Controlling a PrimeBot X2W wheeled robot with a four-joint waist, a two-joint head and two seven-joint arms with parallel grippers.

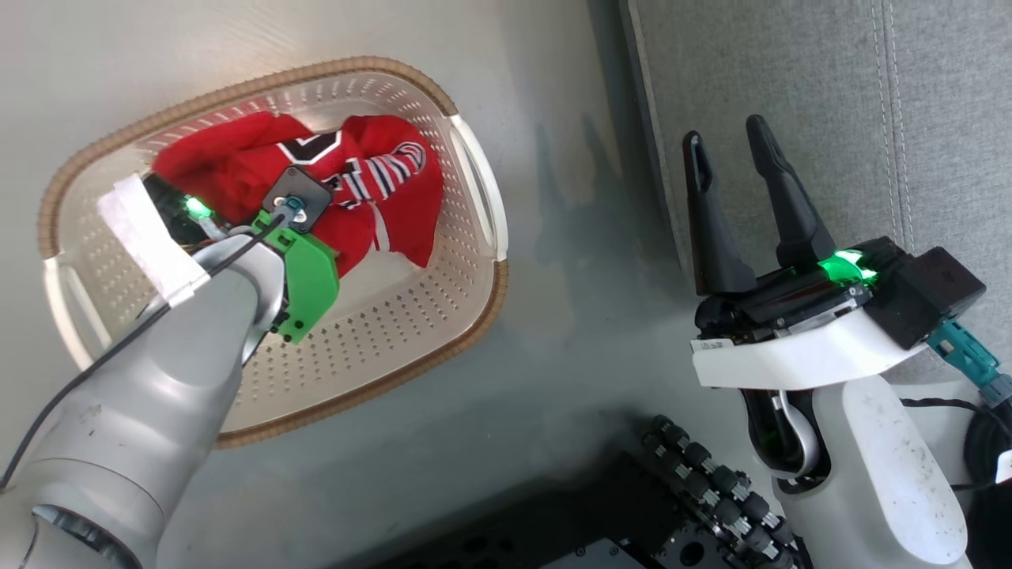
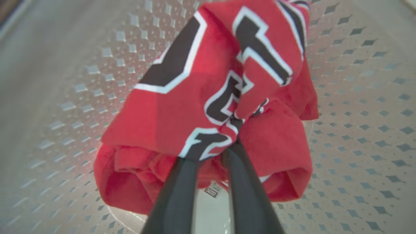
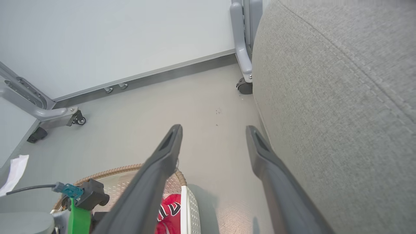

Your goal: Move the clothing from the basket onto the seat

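The red clothing [image 1: 237, 166] lies bunched in the far half of the cream basket [image 1: 261, 79], which stands on the floor left of the grey seat [image 1: 791, 63]. My left arm reaches down into the basket. In the left wrist view my left gripper [image 2: 224, 149] is shut on a fold of the clothing [image 2: 169, 120], beside the dark-and-white lettering, with the perforated basket wall [image 2: 81, 81] behind. My right gripper [image 1: 727, 130] hangs open and empty beside the seat's edge. The right wrist view shows that gripper [image 3: 214, 129] over bare floor, with the seat [image 3: 341, 97] at right and the basket rim [image 3: 110, 170] and clothing [image 3: 169, 208] below.
A strip of grey floor [image 1: 585, 316] separates the basket from the seat. My base with black rollers [image 1: 711, 490] sits at the lower edge. Wheeled grey frame legs [image 3: 48, 113] and a caster [image 3: 243, 86] stand near the far wall. A white strip is fixed to my left arm.
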